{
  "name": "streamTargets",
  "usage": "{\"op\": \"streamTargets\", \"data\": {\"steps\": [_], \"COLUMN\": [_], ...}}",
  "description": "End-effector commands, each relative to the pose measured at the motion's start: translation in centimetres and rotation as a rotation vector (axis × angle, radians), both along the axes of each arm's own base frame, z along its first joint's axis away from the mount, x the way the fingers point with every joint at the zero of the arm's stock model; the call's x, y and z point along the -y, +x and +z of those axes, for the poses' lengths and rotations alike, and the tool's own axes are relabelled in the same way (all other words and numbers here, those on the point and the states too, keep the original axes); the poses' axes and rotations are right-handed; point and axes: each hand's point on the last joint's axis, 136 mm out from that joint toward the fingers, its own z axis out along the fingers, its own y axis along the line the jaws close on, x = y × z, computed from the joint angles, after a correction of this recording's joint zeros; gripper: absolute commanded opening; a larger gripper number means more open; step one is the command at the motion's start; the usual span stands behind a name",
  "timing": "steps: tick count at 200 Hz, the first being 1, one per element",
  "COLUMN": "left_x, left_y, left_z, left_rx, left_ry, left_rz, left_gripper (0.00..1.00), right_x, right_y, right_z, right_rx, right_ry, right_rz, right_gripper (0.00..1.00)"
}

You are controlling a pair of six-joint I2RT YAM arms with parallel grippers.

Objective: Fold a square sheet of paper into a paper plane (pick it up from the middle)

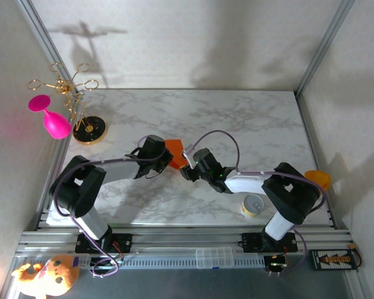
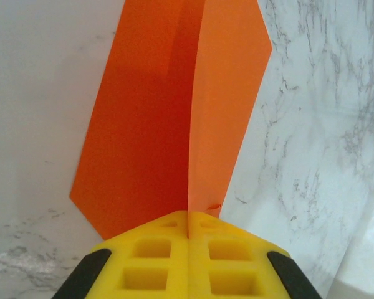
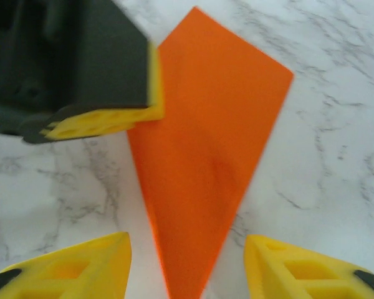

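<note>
Marble tabletop carries the orange paper plane, whose long axis runs straight ahead of the right hand, sharp tip lying between its parted fingers. Ahead and left, the left hand is shut on a raised fold.

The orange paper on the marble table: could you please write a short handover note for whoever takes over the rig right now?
Left gripper: shut on the bright orange paper folded into a narrow pointed dart, pinching it at the centre crease.
Right gripper: open, fingers either side of the dart's sharp tip, not gripping.
Where: the dart is mid white marble table, one flap flat, the other raised along the crease.
Done: sheet folded to a point with a centre crease.
Left: probably wing folds and release; how many folds remain I cannot tell.
</note>
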Motion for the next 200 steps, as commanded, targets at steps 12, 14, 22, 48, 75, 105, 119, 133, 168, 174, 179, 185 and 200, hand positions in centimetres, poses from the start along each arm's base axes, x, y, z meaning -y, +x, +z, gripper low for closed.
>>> {"op": "streamTargets", "data": {"steps": [12, 14, 22, 48, 75, 105, 119, 133, 168, 174, 179, 185, 200], "left_x": [-0.6, -0.6, -0.5, -0.4, -0.3, -0.2, -0.2, -0.2, -1.2, -1.4, -1.5, -1.7, -1.8], "left_y": [-0.3, -0.3, -0.3, -0.4, -0.4, -0.4, -0.5, -0.4, -0.2, -0.2, -0.1, -0.1, 0.0], "left_z": [0.6, 0.7, 0.7, 0.7, 0.5, 0.5, 0.6, 0.8, 0.5, 0.3, 0.3, 0.3, 0.1], "left_rx": [-0.008, -0.008, -0.01, -0.016, -0.022, -0.024, -0.023, -0.022, -0.049, -0.055, -0.055, -0.058, -0.064], "left_ry": [0.019, 0.019, 0.02, 0.025, 0.026, 0.022, 0.017, 0.012, 0.016, 0.016, 0.013, 0.012, 0.007], "left_rz": [0.054, 0.054, 0.052, 0.048, 0.04, 0.039, 0.038, 0.038, 0.028, 0.028, 0.027, 0.025, 0.014], "left_gripper": [0.01, 0.01, 0.01, 0.01, 0.01, 0.02, 0.02, 0.04, 0.14, 0.15, 0.16, 0.18, 0.21], "right_x": [-1.1, -1.1, -1.3, -1.7, -2.3, -2.6, -2.6, -2.5, -2.4, -2.3, -2.3, -2.2, -2.2], "right_y": [0.2, 0.2, 0.2, 1.0, 1.5, 1.7, 1.6, 1.4, 0.4, 0.3, 0.2, 0.2, 0.0], "right_z": [-0.9, -1.0, -1.4, -2.0, -2.4, -2.9, -3.2, -3.5, -4.4, -4.5, -4.5, -4.5, -4.4], "right_rx": [0.101, 0.103, 0.112, 0.135, 0.148, 0.154, 0.159, 0.168, 0.18, 0.185, 0.189, 0.194, 0.207], "right_ry": [-0.047, -0.05, -0.062, -0.09, -0.104, -0.119, -0.131, -0.147, -0.191, -0.197, -0.202, -0.205, -0.206], "right_rz": [0.06, 0.059, 0.064, 0.051, 0.053, 0.066, 0.082, 0.101, 0.186, 0.195, 0.199, 0.203, 0.216], "right_gripper": [0.52, 0.52, 0.51, 0.48, 0.39, 0.34, 0.31, 0.27, 0.14, 0.13, 0.12, 0.11, 0.11]}}
